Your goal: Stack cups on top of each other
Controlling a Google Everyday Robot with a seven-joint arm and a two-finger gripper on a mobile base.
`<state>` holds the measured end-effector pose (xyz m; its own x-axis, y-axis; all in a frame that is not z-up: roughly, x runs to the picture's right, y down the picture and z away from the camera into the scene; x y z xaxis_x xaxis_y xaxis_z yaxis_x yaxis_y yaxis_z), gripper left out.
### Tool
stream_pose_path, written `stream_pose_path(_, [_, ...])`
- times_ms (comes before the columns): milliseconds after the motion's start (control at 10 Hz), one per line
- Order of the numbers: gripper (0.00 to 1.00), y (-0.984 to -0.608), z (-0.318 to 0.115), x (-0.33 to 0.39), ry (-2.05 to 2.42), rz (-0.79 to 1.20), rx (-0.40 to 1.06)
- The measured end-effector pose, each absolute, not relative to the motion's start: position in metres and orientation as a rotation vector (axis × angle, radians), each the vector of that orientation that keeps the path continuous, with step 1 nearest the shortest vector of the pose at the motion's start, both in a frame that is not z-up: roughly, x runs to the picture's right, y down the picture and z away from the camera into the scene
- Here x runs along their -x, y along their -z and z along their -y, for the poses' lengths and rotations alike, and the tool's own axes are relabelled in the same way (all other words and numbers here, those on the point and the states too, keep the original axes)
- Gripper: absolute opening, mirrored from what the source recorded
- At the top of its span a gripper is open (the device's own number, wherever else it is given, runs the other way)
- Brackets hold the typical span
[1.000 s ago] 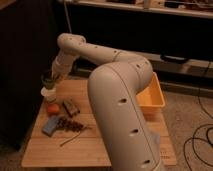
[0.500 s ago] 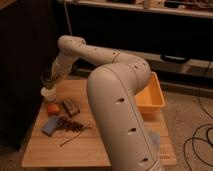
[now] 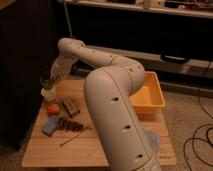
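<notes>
From my seat at the controls, the robot's pale cream arm (image 3: 112, 110) fills the middle of the view: a thick link rises in the foreground, bends back across the table, folds at an elbow near the upper left and then drops towards the far left corner of the light wooden slatted table (image 3: 50, 150). The gripper (image 3: 52, 78) sits at the end of that descending link, right against the dark translucent green round cup (image 3: 46, 79). I cannot tell from here whether it is clamped on that cup or loose around it. The green cup is directly above the white-cream round cup (image 3: 48, 93), which stands on the table's far left edge. The two look to be touching, though I cannot say whether the green one is seated inside or only resting at the rim. Just in front of the white cup lies a small round orange fruit (image 3: 52, 108), with a brown blocky object (image 3: 71, 106) beside it on the right. Nearer the camera a flat blue rectangular piece (image 3: 51, 126) lies beside a dark brown scattered cluster (image 3: 70, 123), and a thin stick (image 3: 74, 139) lies slantwise in front of them. The large yellow-orange rectangular plastic bin (image 3: 147, 97) sits at the table's right side, partly hidden behind the arm. Black cables (image 3: 200, 135) trail over the speckled floor on the right.
</notes>
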<state>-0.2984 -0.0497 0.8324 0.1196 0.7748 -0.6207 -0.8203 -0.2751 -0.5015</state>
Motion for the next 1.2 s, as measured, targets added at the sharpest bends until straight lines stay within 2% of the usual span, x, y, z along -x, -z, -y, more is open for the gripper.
stream_pose_path(1000, [0.07,-0.861,0.027,0.315,-1.494,-0.118,1.056])
stream_pose_path(1100, [0.12,-0.862,0.026,0.315,-1.491,-0.123,1.059])
stream_pose_path(1200, [0.22,-0.861,0.027,0.315,-1.487,-0.123,1.062])
